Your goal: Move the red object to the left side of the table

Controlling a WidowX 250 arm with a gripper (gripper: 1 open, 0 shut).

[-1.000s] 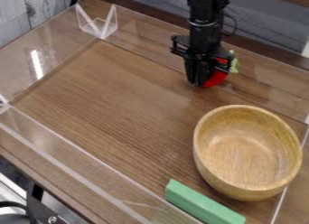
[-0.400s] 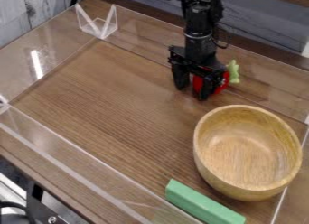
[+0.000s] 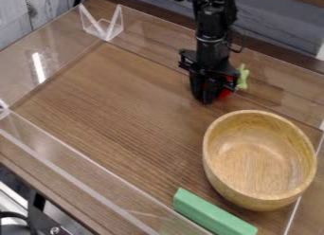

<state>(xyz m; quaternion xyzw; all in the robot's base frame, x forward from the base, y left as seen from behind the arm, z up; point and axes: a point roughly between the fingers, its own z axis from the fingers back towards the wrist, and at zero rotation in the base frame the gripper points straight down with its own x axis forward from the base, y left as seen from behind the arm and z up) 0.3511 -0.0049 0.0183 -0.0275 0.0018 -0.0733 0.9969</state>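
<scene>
Arm upright, claw (image 3: 210, 90) pointing straight down at the table (image 3: 114, 106), clamped on the red object (image 3: 225, 82)

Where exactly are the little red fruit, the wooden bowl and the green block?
red fruit (image 3: 225, 82), camera view, visible red side.
wooden bowl (image 3: 218, 135), camera view, left rim.
green block (image 3: 210, 214), camera view, top face.

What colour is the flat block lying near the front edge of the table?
Green. The flat block shows plainly in the camera view, beside the wooden bowl.
</scene>
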